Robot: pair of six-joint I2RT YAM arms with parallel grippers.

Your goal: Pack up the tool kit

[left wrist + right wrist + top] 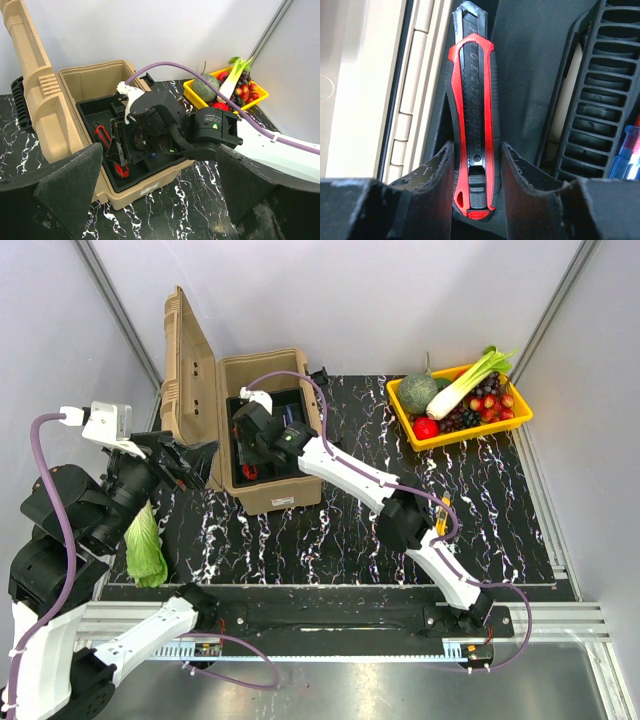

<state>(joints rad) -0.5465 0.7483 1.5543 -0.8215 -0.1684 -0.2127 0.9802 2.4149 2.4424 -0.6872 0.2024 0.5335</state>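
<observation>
A large tan hard-plastic toolbox (275,495) stands open at the back left of the black, white-veined tabletop (330,540), its ribbed lid (185,370) upright on the left side. A black inner tray (92,107) fills the box. A yellow plastic tray (520,415) of vegetables and fruit sits well apart at the back right. A green lettuce head (145,545) lies near the front left, beside the left arm. A small yellow-handled item (443,508) lies beside the right arm's elbow, too small to name.

The right arm stretches diagonally from its base to the box, wrist bent down into the tray. The right gripper (476,150) has its jaws partly closed on the sides of a red-and-black utility knife (472,90). The knife stands lengthwise along the tray's left edge, next to the lid hinge. The left arm is folded back at the left, and the left gripper (188,462) hangs just outside the box's left front corner, jaws spread wide with nothing in them.

Only the right wrist view shows the grip on the knife. At its right edge is a translucent blue-and-red item (627,150), too cropped to identify. The left wrist view looks into the box from the front, where the right wrist and its purple cable (200,77) cover much of the tray.
</observation>
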